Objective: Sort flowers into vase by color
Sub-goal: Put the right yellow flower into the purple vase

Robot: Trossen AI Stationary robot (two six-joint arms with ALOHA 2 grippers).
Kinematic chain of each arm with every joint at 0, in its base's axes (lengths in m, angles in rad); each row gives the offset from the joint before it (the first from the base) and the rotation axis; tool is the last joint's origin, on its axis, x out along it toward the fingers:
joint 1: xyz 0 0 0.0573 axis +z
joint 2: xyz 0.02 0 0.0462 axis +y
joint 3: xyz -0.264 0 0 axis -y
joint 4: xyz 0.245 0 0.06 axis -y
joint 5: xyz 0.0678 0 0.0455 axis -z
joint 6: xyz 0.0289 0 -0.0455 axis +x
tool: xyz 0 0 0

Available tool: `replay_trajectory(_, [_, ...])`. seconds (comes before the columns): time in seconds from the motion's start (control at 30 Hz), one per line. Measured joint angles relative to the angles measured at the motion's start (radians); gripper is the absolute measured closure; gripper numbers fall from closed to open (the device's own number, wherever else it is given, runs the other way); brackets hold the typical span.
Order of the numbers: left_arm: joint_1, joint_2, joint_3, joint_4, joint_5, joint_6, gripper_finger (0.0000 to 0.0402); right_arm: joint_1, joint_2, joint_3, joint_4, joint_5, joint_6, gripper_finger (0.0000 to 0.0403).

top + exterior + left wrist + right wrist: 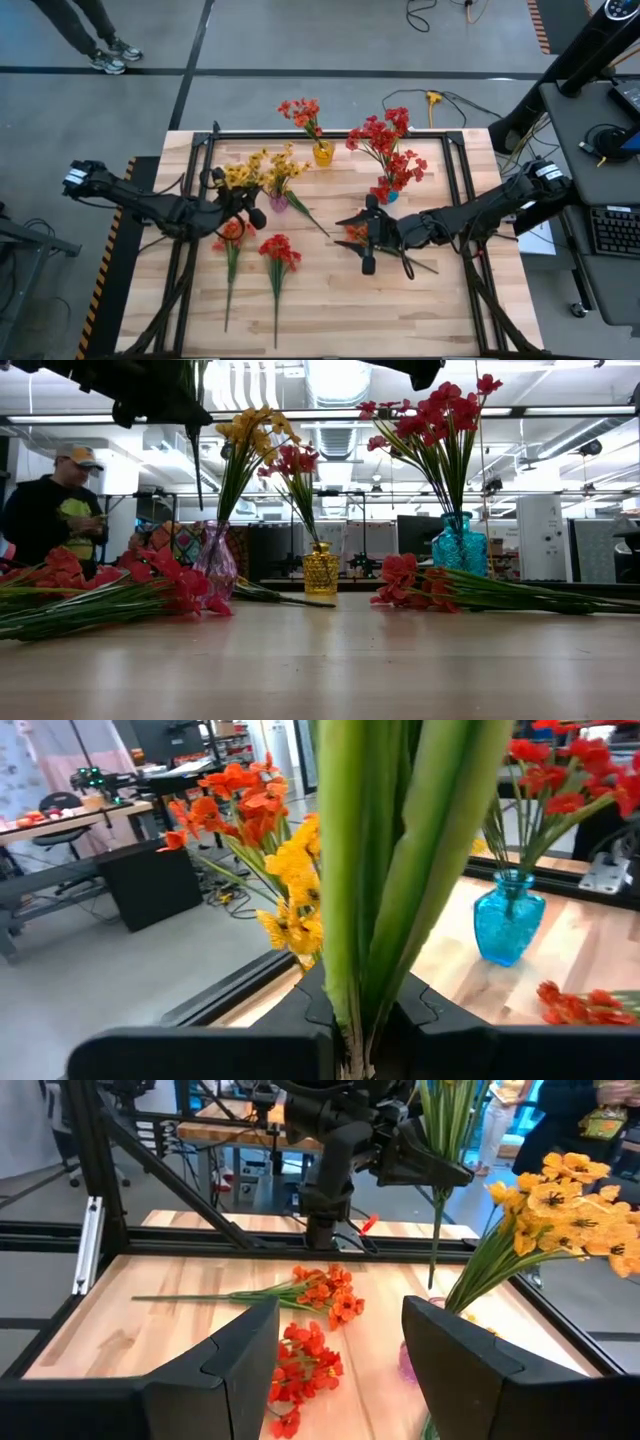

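My left gripper (238,200) is shut on a yellow flower (240,176) held upright above the table, beside the pink vase (278,203) that holds yellow flowers (287,163). An amber vase (322,153) holds orange-red flowers (301,110). A blue vase (390,196) holds red flowers (386,135). Two red flowers (232,232) (279,249) lie flat on the table near the left arm. My right gripper (346,232) hovers open above another red flower (357,233) lying on the table, touching nothing. My left gripper pinches the yellow flower's green stems (352,1016) between its two fingers, well above the stems' lower end. The fingers come in level from the table's left and lie across the stems. The flower stands upright, lifted clear, its stem end (432,1280) hanging free below the fingers.
A black metal frame (455,190) borders the wooden table. A person (55,500) stands beyond the far side. The near half of the table in front of both arms has red flowers lying on it.
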Motion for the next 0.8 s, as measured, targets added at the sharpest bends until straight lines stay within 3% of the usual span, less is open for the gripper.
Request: replay_trajectory(0.8, [0.068,0.096,0.001,0.079,0.034,-0.012,0.0391,-0.02,0.009,0.0,-0.001,0.022,0.006,0.0197])
